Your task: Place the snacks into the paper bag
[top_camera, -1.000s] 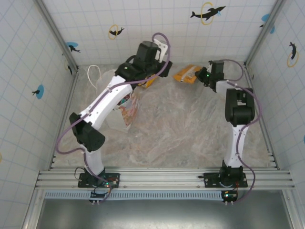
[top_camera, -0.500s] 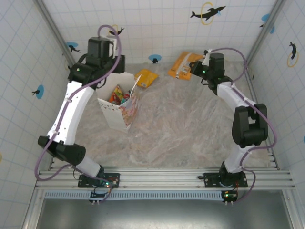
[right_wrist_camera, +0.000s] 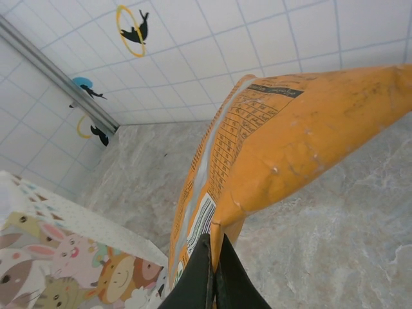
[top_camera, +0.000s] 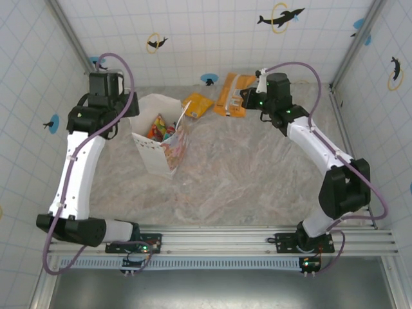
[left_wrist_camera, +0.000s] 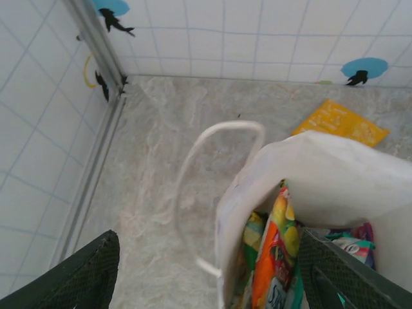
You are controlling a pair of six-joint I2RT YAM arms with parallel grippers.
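**Top view.**
- The right gripper (top_camera: 247, 100) is clamped on a large orange packet (top_camera: 232, 90), held off the table (top_camera: 257, 174) at the far middle.
- The packet's long axis runs roughly near to far.
- The paper bag (top_camera: 168, 154) stands upright to the left and a little nearer, mouth open upward, with colourful packets (top_camera: 159, 127) inside.
- A small orange-yellow packet (top_camera: 197, 104) lies flat between the bag's rim and the held packet.
- The left gripper (top_camera: 114, 103) hangs just left of the bag. It is the nearer arm to the bag but holds nothing.

**Left wrist view.**
- The jaws of the left gripper (left_wrist_camera: 207, 257) stand wide, with nothing between them.
- Below are the bag's left rim (left_wrist_camera: 309, 138) and its loop handle (left_wrist_camera: 219, 129).
- Packets stand on edge inside. The right half of the mouth looks roomier, though I can't see all of it.

**Right wrist view.**
- The right gripper (right_wrist_camera: 211, 270) is pinched tight on the bottom edge of the orange packet (right_wrist_camera: 290, 129), which fans upward.
- The bag's patterned band (right_wrist_camera: 64, 257) sits low and to the left.

**Judgement.**
- The carry goes left and nearer.
- The packet is big against the mouth, so it likely needs to go in end first.
- The marbled tabletop is flat, and the tiled wall (top_camera: 193, 38) is close behind.
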